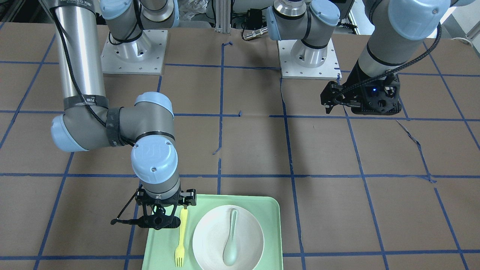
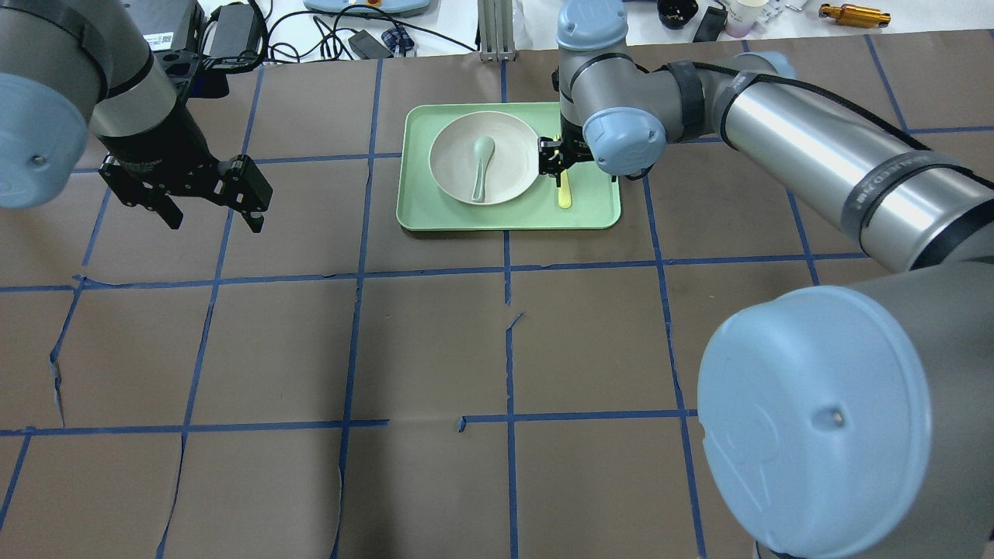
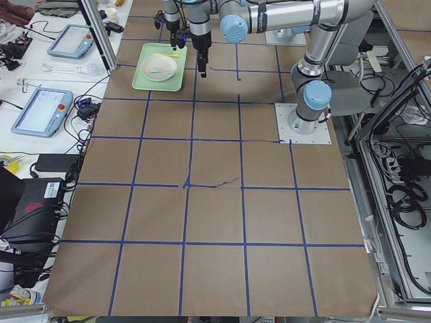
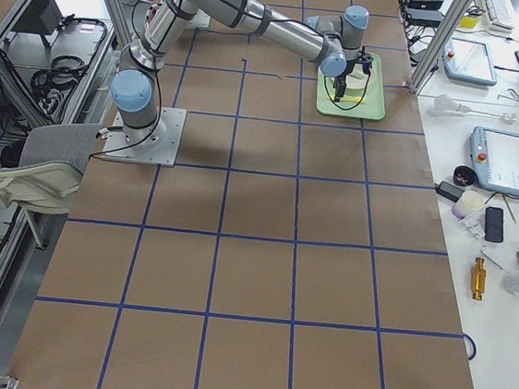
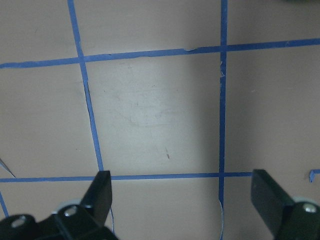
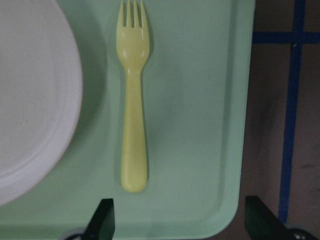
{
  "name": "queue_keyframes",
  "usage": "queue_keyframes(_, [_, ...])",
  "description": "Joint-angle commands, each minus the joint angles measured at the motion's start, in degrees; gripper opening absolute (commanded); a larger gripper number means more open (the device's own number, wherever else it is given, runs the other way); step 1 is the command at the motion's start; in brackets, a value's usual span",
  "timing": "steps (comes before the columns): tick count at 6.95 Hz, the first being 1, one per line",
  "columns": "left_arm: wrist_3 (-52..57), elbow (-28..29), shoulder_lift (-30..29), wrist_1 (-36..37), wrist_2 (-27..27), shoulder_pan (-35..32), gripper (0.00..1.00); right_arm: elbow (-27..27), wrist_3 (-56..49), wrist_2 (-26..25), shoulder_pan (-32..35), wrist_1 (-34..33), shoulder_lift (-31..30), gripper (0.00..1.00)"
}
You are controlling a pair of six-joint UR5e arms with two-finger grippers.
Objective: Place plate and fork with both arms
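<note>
The off-white round plate [image 1: 210,236] lies on the mint-green tray [image 1: 270,225], with a grey-green spoon [image 1: 230,240] in it. The pale-yellow fork [image 1: 182,236] lies flat on the tray beside the plate; it also shows in the right wrist view [image 6: 134,110] and in the overhead view [image 2: 564,194]. My right gripper [image 1: 157,221] hangs open just above the fork's handle end, holding nothing; its fingers [image 6: 102,220] straddle the tray's corner. My left gripper [image 1: 330,101] is open and empty over bare table, far from the tray; it also shows in the overhead view [image 2: 213,217].
The tray [image 2: 598,210] sits at the table's far edge from the robot. Brown paper with blue tape lines [image 5: 150,115] covers the table. The arm bases [image 1: 133,52] stand at the robot side. Cables and devices [image 2: 365,43] lie beyond the far edge.
</note>
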Motion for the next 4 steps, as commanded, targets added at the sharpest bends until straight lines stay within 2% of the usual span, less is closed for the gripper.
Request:
queue_keyframes(1, [-0.3,0.4,0.6,0.0,-0.3,-0.1,1.00,0.5,-3.3,-0.3,-0.8,6.6,-7.9,0.92])
queue_keyframes(2, [-0.7,0.4,1.5,-0.1,-1.3,-0.2,1.00,0.5,-3.5,-0.3,-1.1,11.4,-13.2,0.93])
queue_keyframes(3, [-0.8,0.9,3.4,-2.1,-2.4,-0.2,1.00,0.6,-5.6,-0.3,-2.4,13.3,-17.9,1.00])
queue_keyframes(4, [-0.8,2.0,3.5,-3.5,-2.4,-0.3,1.00,0.7,-9.3,0.4,-3.2,16.5,-21.1,1.00])
